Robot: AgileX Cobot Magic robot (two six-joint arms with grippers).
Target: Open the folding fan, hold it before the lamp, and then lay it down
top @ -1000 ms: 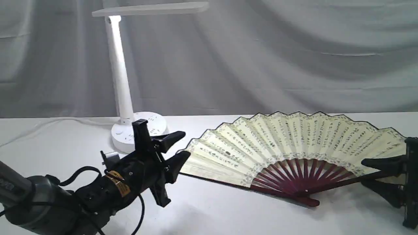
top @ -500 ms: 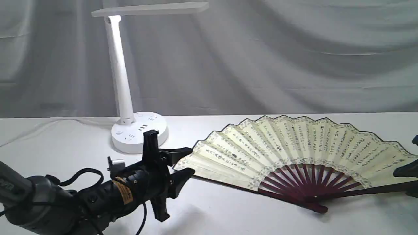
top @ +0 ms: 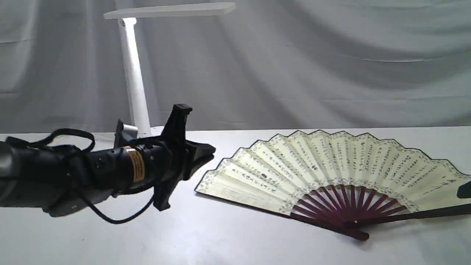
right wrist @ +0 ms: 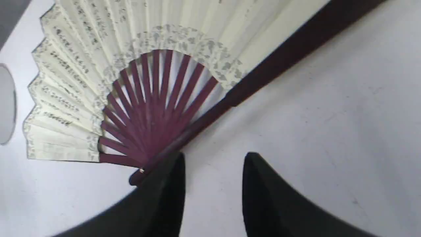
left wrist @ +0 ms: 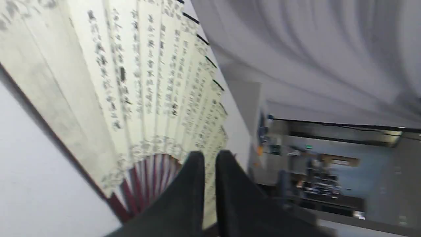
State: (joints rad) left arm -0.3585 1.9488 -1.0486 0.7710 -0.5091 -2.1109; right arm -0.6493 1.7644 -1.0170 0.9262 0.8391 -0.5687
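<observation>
The folding fan [top: 331, 165] lies spread open on the white table [top: 235, 239], cream leaf toward the curtain and maroon ribs [top: 346, 206] toward the front. No gripper holds it. My left gripper [top: 208, 154] hovers above the table just left of the fan's left edge, its fingers nearly together with nothing between them [left wrist: 210, 158]. My right gripper [right wrist: 213, 161] stands open over bare table beside the fan's pivot [right wrist: 141, 170]; in the exterior view only a dark tip [top: 465, 189] shows at the right edge. The white lamp [top: 134, 77] stands at the back left, its base hidden behind my left arm.
A grey curtain [top: 312, 66] hangs along the table's far edge. The lamp's flat head [top: 169, 9] reaches out high above the left arm. In the right wrist view a round grey shape [right wrist: 6, 105] shows at the picture's edge.
My left gripper rose from beside the fan's left edge and drew its fingers together. My right gripper rose, shifted a little and partly closed. The fan settled flat.
</observation>
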